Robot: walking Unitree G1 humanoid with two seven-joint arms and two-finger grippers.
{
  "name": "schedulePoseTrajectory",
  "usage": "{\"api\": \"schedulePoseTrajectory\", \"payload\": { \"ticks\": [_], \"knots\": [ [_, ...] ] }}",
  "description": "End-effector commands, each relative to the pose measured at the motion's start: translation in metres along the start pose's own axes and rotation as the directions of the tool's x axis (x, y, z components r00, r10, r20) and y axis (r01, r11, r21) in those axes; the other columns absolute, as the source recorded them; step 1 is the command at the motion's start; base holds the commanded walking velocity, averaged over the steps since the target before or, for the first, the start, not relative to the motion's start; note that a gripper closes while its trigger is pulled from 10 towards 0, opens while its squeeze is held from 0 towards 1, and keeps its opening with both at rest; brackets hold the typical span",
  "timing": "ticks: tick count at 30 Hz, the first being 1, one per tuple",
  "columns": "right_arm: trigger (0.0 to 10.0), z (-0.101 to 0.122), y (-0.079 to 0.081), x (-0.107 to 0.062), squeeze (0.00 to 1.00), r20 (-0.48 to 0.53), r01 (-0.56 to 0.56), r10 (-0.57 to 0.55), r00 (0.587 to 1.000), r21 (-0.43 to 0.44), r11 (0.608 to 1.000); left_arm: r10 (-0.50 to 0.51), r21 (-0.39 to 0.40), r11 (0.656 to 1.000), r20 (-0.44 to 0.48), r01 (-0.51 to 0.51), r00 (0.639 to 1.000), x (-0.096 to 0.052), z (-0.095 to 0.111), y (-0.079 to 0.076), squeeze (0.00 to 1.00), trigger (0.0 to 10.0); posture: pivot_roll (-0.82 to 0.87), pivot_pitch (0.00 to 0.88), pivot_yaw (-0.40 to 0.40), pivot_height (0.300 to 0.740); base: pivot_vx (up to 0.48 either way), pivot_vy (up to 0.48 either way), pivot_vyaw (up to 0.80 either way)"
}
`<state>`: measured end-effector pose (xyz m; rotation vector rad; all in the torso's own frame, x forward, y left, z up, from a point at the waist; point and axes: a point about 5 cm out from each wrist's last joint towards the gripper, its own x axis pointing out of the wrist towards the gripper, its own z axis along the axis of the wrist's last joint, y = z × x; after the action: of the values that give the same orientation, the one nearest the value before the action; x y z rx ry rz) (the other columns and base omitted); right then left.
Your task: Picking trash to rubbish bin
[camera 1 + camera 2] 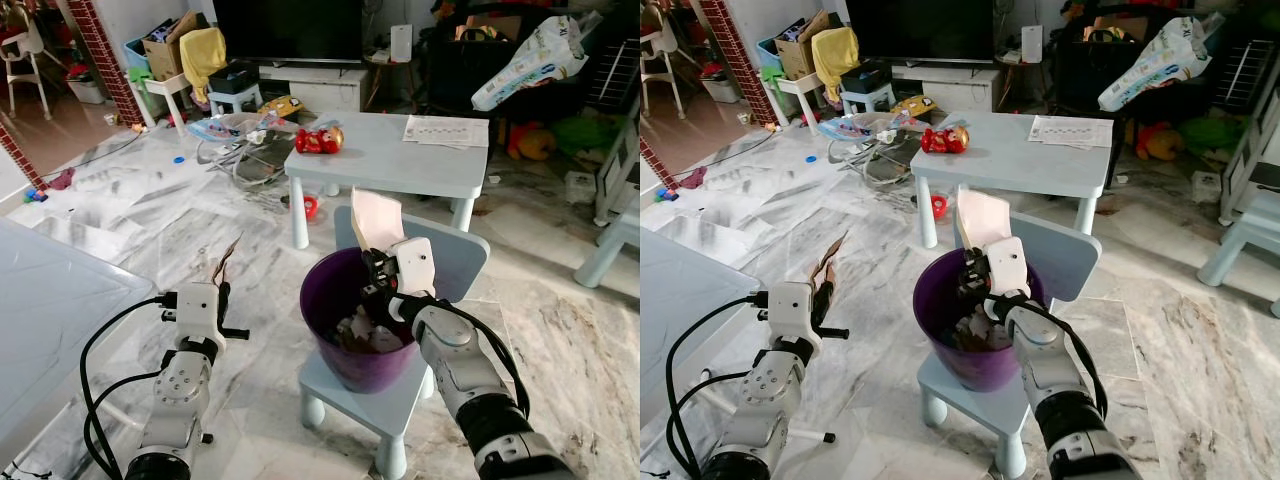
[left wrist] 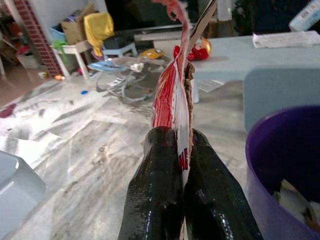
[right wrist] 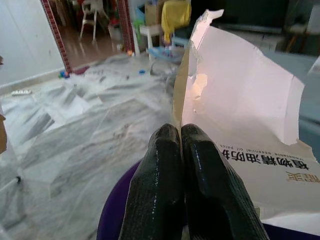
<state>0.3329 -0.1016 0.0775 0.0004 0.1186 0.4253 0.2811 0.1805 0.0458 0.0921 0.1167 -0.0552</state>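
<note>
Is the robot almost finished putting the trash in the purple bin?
Partly. The purple bin already holds some scraps. The right hand pinches torn white paper over the bin, not yet dropped. The left hand, beside the bin, grips a red wrapper that goes in after.

Purple bin's [image 2: 285, 165] far side in frame

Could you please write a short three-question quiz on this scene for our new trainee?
1. True or false: the right gripper holds its torn paper packaging over the purple bin.
2. What does the bin stand on? A) the floor B) a small blue chair C) the light blue table
3. What does the left gripper pinch?

Key: 1 true. 2 B. 3 A flat red and white wrapper, beside the bin, not over it.
</note>
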Motion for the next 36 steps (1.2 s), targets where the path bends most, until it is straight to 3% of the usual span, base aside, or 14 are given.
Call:
{"api": "schedulePoseTrajectory", "payload": {
  "ticks": [1,7,14,21,22,23,24,36],
  "knots": [
    [10.0,0.006,-0.002,0.005,0.00,0.022,0.013,-0.013,1.000,0.017,1.000,-0.021,0.021,1.000,-0.003,0.021,1.000,-0.002,0.000,0.002,0.00,0.0,0.02,0.011,0.086,0.740,0.000,0.000,0.00],
    [10.0,0.001,-0.010,0.008,0.00,-0.027,0.029,-0.028,0.999,0.023,0.999,-0.079,0.039,0.996,-0.017,0.080,0.997,-0.015,-0.006,0.001,0.00,0.0,0.05,0.031,0.100,0.740,0.000,0.000,0.00],
    [10.0,-0.030,-0.011,0.004,0.00,-0.226,0.060,-0.030,0.974,0.125,0.990,-0.141,0.041,0.989,-0.063,0.144,0.988,-0.046,-0.015,0.007,0.00,0.0,0.11,0.072,0.124,0.740,0.000,0.000,0.00],
    [10.0,-0.037,-0.011,0.001,0.00,-0.262,0.076,-0.041,0.964,0.125,0.989,-0.161,0.041,0.985,-0.080,0.165,0.984,-0.059,-0.014,0.011,0.00,0.0,0.14,0.093,0.136,0.740,0.000,0.000,0.00],
    [10.0,-0.036,-0.010,0.002,0.32,-0.259,0.068,-0.037,0.965,0.115,0.991,-0.161,0.043,0.985,-0.081,0.165,0.984,-0.060,-0.013,0.011,0.00,0.0,0.14,0.094,0.138,0.740,0.000,0.000,0.00],
    [10.0,-0.036,-0.010,0.002,0.32,-0.259,0.068,-0.037,0.965,0.115,0.991,-0.161,0.043,0.985,-0.081,0.165,0.984,-0.060,-0.013,0.011,0.00,0.0,0.14,0.094,0.138,0.740,0.000,0.000,0.00],
    [10.0,-0.033,-0.011,0.003,1.00,-0.245,0.073,-0.044,0.969,0.113,0.991,-0.163,0.045,0.985,-0.085,0.167,0.983,-0.061,-0.012,0.012,0.00,0.0,0.14,0.097,0.140,0.740,0.000,0.000,0.00],
    [10.0,-0.025,-0.022,0.004,1.00,-0.211,0.133,-0.118,0.970,0.058,0.989,-0.170,0.048,0.983,-0.103,0.175,0.980,-0.062,-0.009,0.012,0.00,0.0,0.14,0.093,0.141,0.740,0.000,0.000,0.00]
  ]
}}
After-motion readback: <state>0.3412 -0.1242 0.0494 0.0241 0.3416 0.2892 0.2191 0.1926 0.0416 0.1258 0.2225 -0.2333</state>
